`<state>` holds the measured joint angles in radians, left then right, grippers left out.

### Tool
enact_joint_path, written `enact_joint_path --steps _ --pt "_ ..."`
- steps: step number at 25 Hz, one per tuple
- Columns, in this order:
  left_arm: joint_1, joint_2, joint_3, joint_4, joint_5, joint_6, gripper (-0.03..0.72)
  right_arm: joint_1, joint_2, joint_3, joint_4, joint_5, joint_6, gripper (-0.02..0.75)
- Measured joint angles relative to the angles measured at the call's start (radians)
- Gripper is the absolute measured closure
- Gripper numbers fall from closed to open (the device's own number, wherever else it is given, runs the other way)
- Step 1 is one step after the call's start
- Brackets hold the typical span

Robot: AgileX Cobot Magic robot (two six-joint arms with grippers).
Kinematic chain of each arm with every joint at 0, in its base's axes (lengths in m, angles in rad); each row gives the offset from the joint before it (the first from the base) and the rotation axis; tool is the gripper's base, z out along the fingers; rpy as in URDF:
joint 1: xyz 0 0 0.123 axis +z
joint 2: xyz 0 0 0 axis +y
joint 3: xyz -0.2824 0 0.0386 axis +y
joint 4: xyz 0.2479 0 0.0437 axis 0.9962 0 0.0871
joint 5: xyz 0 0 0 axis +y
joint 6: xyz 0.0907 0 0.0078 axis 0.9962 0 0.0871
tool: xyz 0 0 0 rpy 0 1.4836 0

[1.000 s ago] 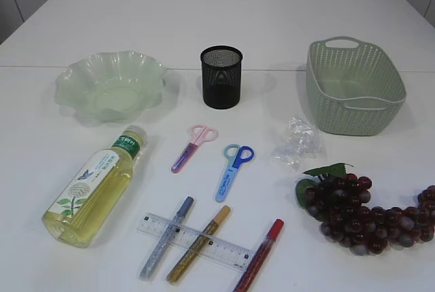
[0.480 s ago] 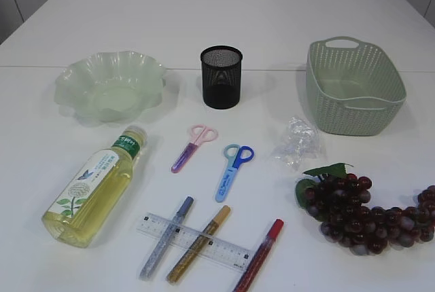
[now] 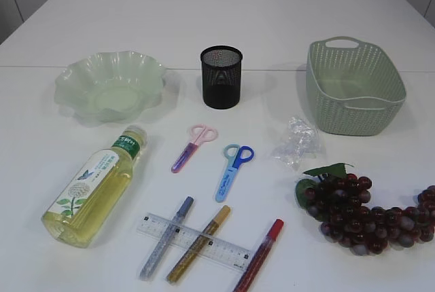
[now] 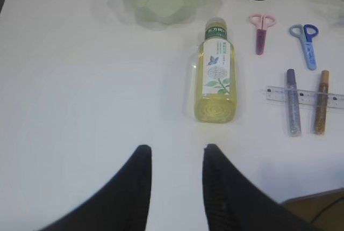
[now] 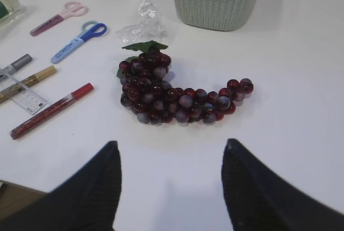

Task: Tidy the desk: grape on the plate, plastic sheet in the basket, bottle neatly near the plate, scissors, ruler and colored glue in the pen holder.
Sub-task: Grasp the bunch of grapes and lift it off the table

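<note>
So nothing's sorted: plate (image 3: 109,87) empty, bottle (image 3: 95,187) lying flat below it, my left pincer (image 4: 176,158) parted, grasping nothing. Grapes (image 5: 172,94) sit on the table before my right pincer (image 5: 171,153), spread wide, empty, likely lined up for them.

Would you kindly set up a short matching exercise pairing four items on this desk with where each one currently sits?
Things:
1. bottle
2. plastic sheet
3. ruler
4. pen holder

Places:
A. under the blue and gold glue pens
B. lying on its side in front of the plate
C. upright between the plate and the basket
D. crumpled just in front of the basket

Pairs: 1-B, 2-D, 3-A, 4-C
</note>
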<state>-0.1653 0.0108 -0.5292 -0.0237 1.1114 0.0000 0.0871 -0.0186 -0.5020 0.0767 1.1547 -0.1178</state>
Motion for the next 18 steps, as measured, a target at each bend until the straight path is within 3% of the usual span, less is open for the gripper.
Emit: enact_joint_path --steps 11,18 --pt "0.000 0.000 0.000 -0.032 -0.001 0.000 0.449 0.000 0.014 -0.025 0.049 0.055 0.012 0.269" --pt "0.000 0.000 0.000 -0.030 -0.004 0.000 0.449 0.000 0.260 -0.107 0.061 0.112 -0.023 0.269"
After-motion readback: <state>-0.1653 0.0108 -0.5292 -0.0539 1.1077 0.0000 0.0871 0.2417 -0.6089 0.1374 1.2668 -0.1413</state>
